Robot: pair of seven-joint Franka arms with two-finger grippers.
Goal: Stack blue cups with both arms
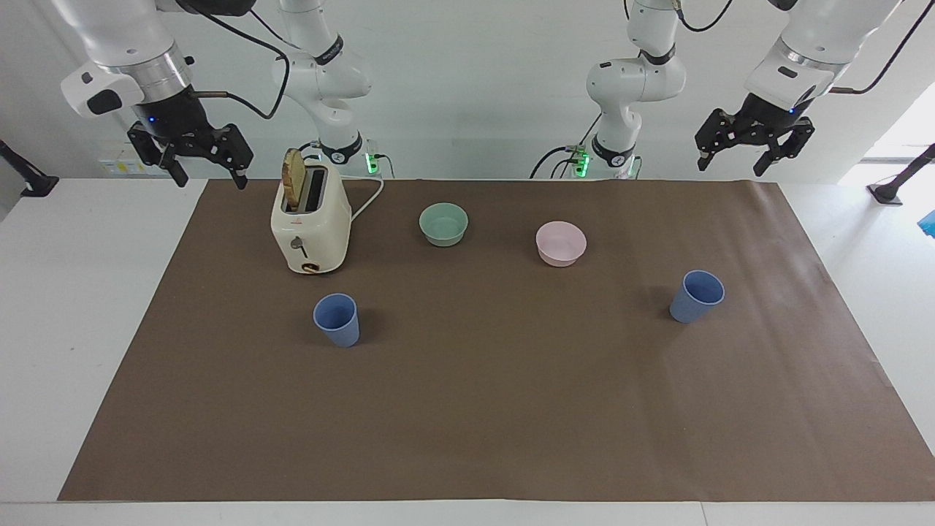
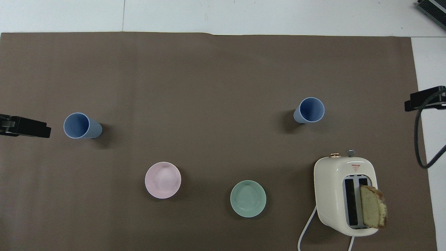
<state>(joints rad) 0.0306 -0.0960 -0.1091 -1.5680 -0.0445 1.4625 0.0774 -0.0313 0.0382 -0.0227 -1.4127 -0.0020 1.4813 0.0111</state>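
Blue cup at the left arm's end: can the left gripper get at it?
Probably yes: the left gripper hangs open, and the blue cup stands alone, upright, apart from the pink bowl.

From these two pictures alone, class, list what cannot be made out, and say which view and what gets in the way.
- Left gripper: in the overhead view only one black tip shows, the rest cut off by the frame edge.
- Right gripper: likewise cut off at the overhead view's other edge.
- Toaster: its cord's end runs off the overhead view's bottom edge.
- Bread slice: its lower part is hidden in the toaster's slot, in both views.
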